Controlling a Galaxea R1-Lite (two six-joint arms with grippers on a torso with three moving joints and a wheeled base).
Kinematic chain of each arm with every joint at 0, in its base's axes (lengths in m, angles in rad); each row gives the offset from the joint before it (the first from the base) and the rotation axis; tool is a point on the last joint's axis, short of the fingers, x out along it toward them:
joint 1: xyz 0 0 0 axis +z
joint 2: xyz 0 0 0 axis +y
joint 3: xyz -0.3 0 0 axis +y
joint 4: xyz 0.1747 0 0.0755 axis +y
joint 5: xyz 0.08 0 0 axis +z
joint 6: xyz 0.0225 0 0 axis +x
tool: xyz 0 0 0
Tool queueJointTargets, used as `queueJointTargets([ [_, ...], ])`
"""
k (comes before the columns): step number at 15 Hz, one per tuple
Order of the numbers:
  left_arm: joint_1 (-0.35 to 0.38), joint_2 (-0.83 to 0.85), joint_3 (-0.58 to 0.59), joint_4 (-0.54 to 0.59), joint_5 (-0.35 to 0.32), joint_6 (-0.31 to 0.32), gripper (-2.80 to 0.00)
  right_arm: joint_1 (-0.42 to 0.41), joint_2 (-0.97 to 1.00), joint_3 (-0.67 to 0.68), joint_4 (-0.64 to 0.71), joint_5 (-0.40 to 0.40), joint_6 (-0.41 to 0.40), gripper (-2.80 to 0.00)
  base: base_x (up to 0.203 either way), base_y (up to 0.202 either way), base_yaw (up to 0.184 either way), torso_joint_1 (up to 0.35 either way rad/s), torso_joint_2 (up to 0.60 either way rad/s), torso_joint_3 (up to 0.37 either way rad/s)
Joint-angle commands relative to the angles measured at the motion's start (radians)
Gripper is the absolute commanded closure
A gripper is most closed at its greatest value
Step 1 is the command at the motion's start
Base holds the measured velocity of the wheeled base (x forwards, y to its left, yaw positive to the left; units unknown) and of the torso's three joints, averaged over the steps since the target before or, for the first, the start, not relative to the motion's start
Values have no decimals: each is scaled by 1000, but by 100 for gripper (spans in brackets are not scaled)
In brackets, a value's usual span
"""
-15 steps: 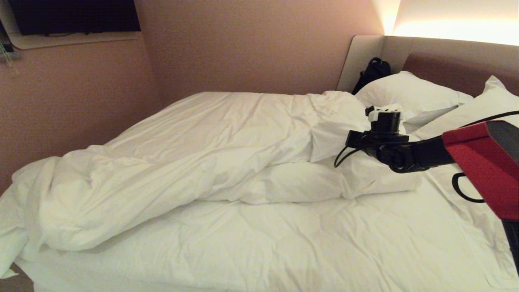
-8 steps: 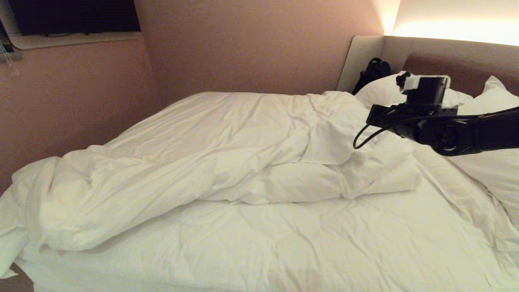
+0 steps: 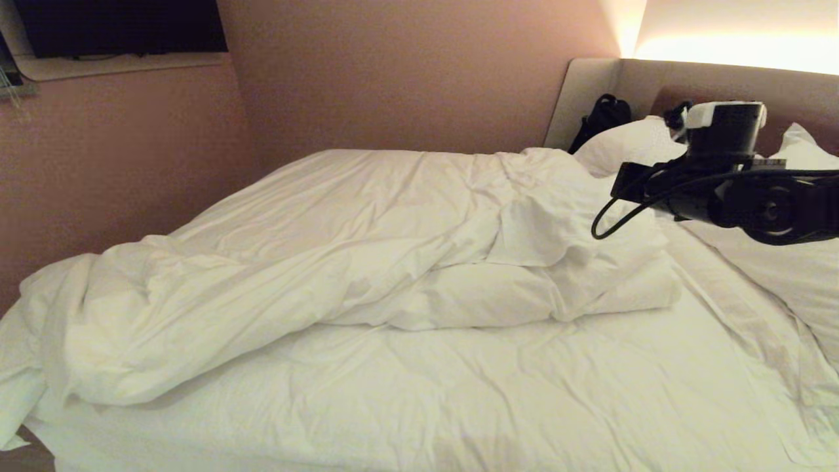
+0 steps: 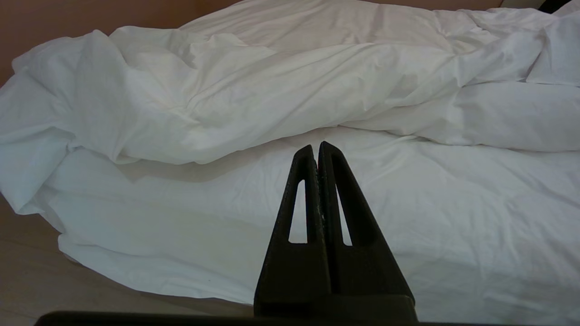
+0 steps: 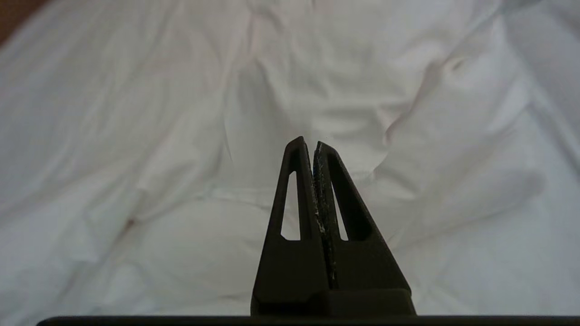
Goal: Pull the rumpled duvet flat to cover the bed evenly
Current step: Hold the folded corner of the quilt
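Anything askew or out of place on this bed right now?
Yes. The duvet is bunched in a ridge across the middle and far side of the bed, leaving the near half of the sheet bare, and one end spills over the foot corner. A black bag sits wedged by the headboard, behind the pillows.

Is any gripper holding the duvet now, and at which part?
No. Both the left gripper and right gripper are shut on nothing, clear of the duvet.
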Motion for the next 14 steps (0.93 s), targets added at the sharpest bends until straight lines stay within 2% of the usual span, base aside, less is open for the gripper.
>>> queueJointTargets([
  [1,0,1,0,-1,1,-1,0,-6,99,-38,-3,0,2,0,0,0,0,0,0,0],
  [5,0,1,0,0,1,-1,0,-40,213,-161,4,2,4,0,0,0,0,0,0,0],
  [6,0,1,0,0,1,-1,0,-42,246,-195,9,1,5,-280,0,0,0,0,0,0],
  [11,0,1,0,0,1,-1,0,-57,470,-451,103,-10,6,-280,0,0,0,0,0,0],
  [14,0,1,0,0,1,-1,0,-59,546,-491,118,-8,-5,-280,0,0,0,0,0,0],
])
